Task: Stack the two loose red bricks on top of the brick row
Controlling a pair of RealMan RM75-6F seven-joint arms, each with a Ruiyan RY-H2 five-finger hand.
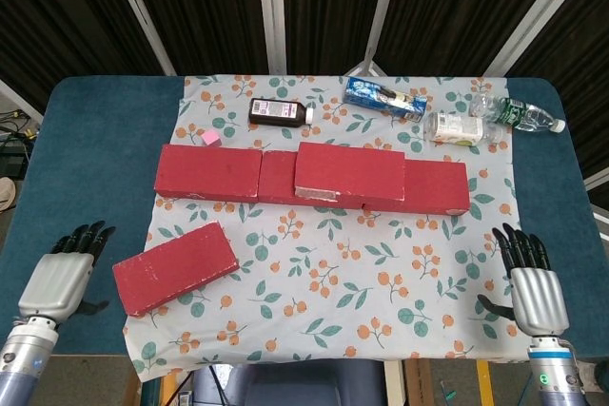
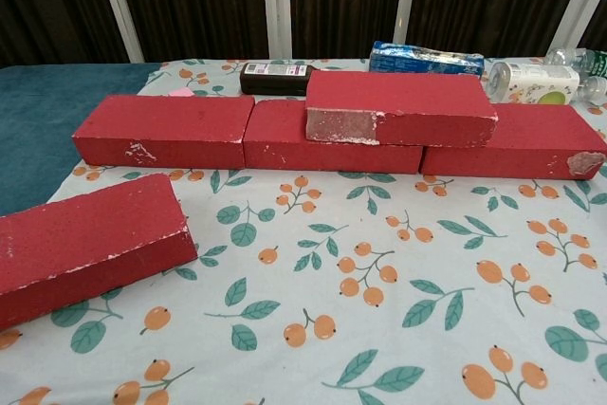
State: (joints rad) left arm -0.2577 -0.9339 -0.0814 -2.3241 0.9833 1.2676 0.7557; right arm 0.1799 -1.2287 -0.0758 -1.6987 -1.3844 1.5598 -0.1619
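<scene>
A row of three red bricks (image 1: pixel 209 173) (image 2: pixel 161 128) runs across the floral cloth. One more red brick (image 1: pixel 349 173) (image 2: pixel 398 107) lies on top of the row, over its middle and right bricks. A loose red brick (image 1: pixel 175 267) (image 2: pixel 85 246) lies slanted on the cloth at the front left. My left hand (image 1: pixel 62 278) hovers open just left of that brick, fingers apart, holding nothing. My right hand (image 1: pixel 533 287) is open at the front right edge of the cloth, away from the bricks. Neither hand shows in the chest view.
Behind the row lie a dark bottle (image 1: pixel 280 112) (image 2: pixel 275 77), a small pink cube (image 1: pixel 207 139), a blue packet (image 1: pixel 384 98) (image 2: pixel 424 59), a white can (image 1: pixel 458 127) (image 2: pixel 531 80) and a clear plastic bottle (image 1: pixel 525 116). The blue table (image 1: pixel 86 159) extends beyond the cloth.
</scene>
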